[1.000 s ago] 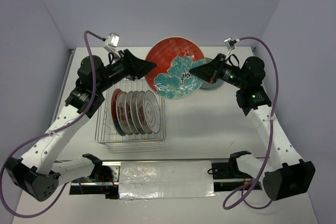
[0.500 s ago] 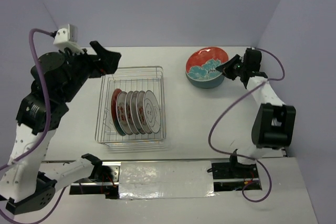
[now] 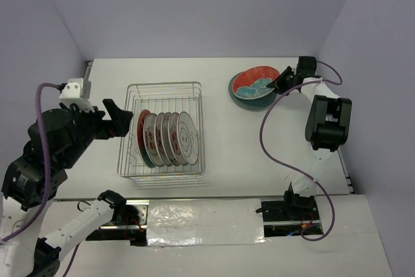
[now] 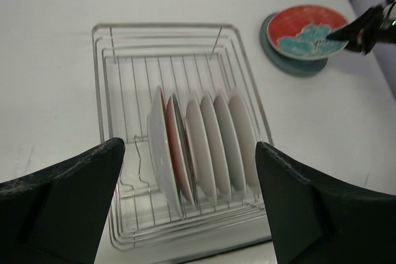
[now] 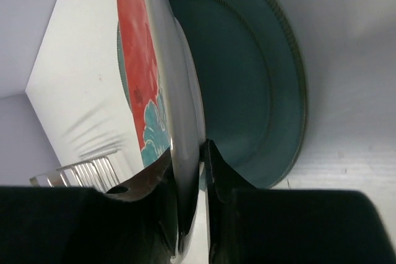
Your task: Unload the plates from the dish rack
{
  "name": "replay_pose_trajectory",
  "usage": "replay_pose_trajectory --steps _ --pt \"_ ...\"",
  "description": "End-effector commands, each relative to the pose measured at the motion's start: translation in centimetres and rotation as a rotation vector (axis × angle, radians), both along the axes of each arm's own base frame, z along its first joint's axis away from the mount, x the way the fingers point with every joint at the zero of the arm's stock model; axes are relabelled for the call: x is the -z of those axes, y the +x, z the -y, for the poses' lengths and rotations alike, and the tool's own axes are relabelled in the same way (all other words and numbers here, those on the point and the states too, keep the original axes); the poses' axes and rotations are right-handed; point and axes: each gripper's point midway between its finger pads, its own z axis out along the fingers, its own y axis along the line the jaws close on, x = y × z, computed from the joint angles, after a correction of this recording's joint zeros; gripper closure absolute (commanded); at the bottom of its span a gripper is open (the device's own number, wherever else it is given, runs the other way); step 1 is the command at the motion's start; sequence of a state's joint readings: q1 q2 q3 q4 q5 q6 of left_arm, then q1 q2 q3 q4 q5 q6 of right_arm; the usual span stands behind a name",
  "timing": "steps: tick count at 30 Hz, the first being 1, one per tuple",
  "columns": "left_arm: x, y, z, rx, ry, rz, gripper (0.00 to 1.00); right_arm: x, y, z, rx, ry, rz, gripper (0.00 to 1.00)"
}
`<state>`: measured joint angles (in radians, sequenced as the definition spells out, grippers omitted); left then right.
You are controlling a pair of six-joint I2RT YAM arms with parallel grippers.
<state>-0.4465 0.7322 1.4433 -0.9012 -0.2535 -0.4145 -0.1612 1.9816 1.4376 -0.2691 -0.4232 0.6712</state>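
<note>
Rim of red plate (image 5: 137, 72) clamped in right pincer (image 5: 187, 153); left pincer (image 4: 189, 148) gapes wide.

The rack (image 3: 162, 87), a silver wire basket, sits square on the desk (image 3: 259, 154), left of centre. In its near half a row of about six plates (image 3: 170, 138) stands on edge, packed close, faces turned right. The leftmost shows a red rim; the others are white, some with red characters and a teal rim. Well apart, at the far right of the desk, a red plate (image 3: 256, 81) with a teal-and-white flower lies tilted on a flat teal plate (image 3: 235, 90). Its right rim is raised, pinched in the right end effector (image 5: 189, 153).
</note>
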Motion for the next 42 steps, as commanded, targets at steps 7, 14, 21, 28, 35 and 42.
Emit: replay_pose_trajectory --steps 7,14,21,28,35,42 --pt "3.0 -0.6 -0.6 -0.006 0.057 -0.070 0.00 0.6 1.1 1.5 -0.063 -0.192 -0.101 0.40" --pt "4.7 -0.3 -1.8 -0.078 0.096 -0.136 0.00 3.6 -0.9 1.6 -0.118 -0.489 -0.251 0.30" --pt "7.5 0.7 -0.9 -0.054 0.152 -0.249 0.00 5.3 -0.5 -2.0 -0.242 -0.562 -0.301 0.22" --pt "8.4 1.0 -0.3 -0.040 0.153 -0.296 0.01 4.9 -2.1 -0.8 -0.228 -0.626 -0.368 0.21" --pt "10.6 2.3 -0.2 -0.103 0.158 -0.360 0.02 -6.0 -5.3 -0.1 -0.064 -0.720 -0.098 0.20" --pt "14.0 4.2 0.1 -0.181 0.246 -0.430 0.10 -11.8 -11.3 -3.4 -0.114 -0.821 0.039 0.20"
